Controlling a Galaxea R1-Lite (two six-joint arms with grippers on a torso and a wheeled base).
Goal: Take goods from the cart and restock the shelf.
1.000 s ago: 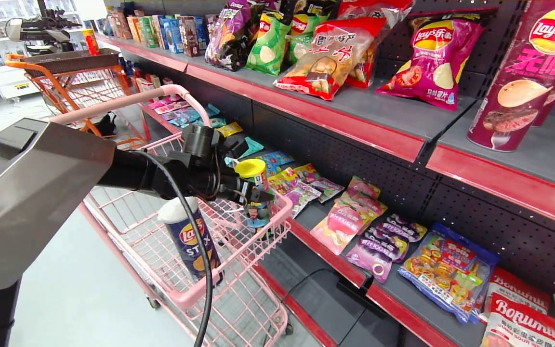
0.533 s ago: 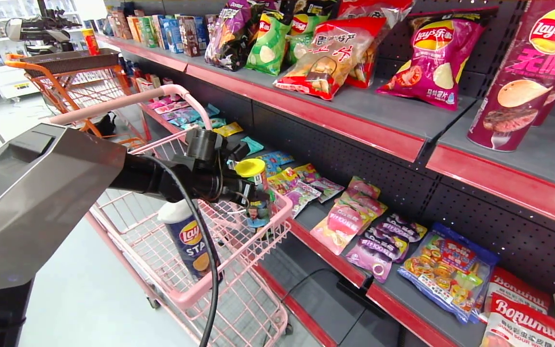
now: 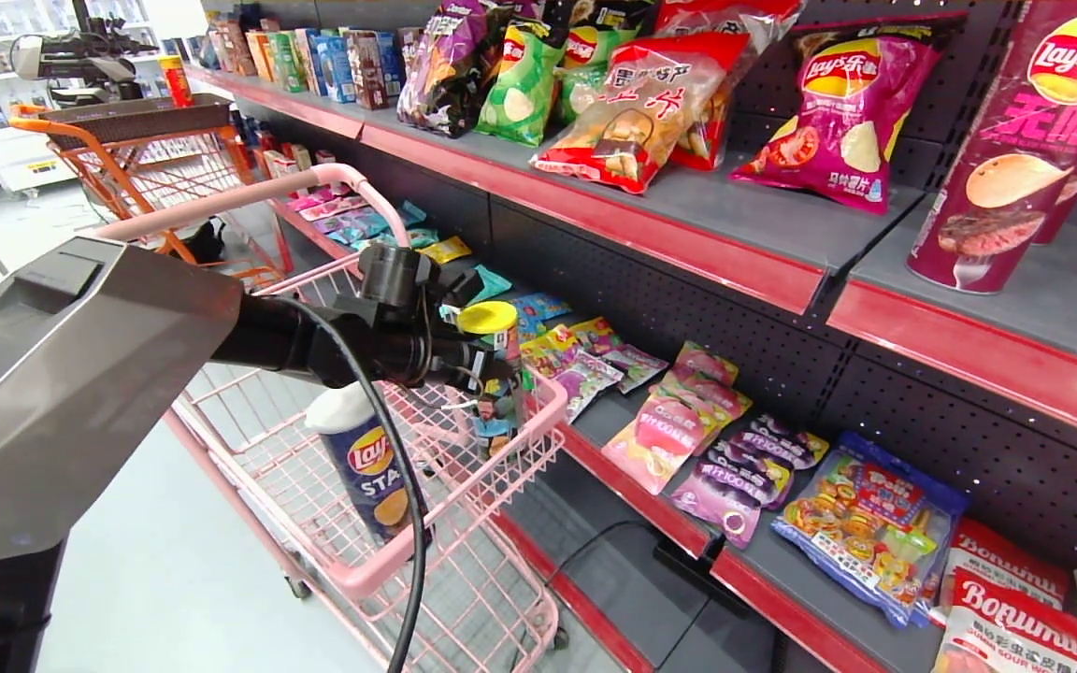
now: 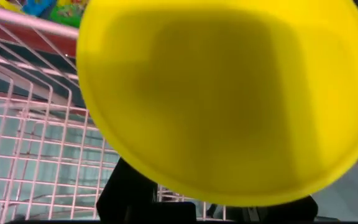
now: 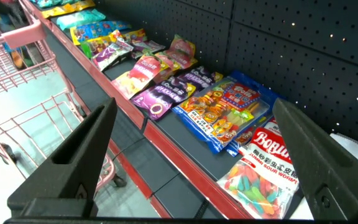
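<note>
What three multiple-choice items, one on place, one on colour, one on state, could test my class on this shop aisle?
1. Where is the yellow-lidded can? A) top shelf B) pink cart C) floor
2. What colour is the lid of the blue can? A) white B) red C) green
3. How is the right claw? A) shut on a bag B) open C) shut, empty
Answers: 1 B, it stands in the cart's basket; 2 A, a white cap tops it; 3 B, its fingers stand wide apart.
</note>
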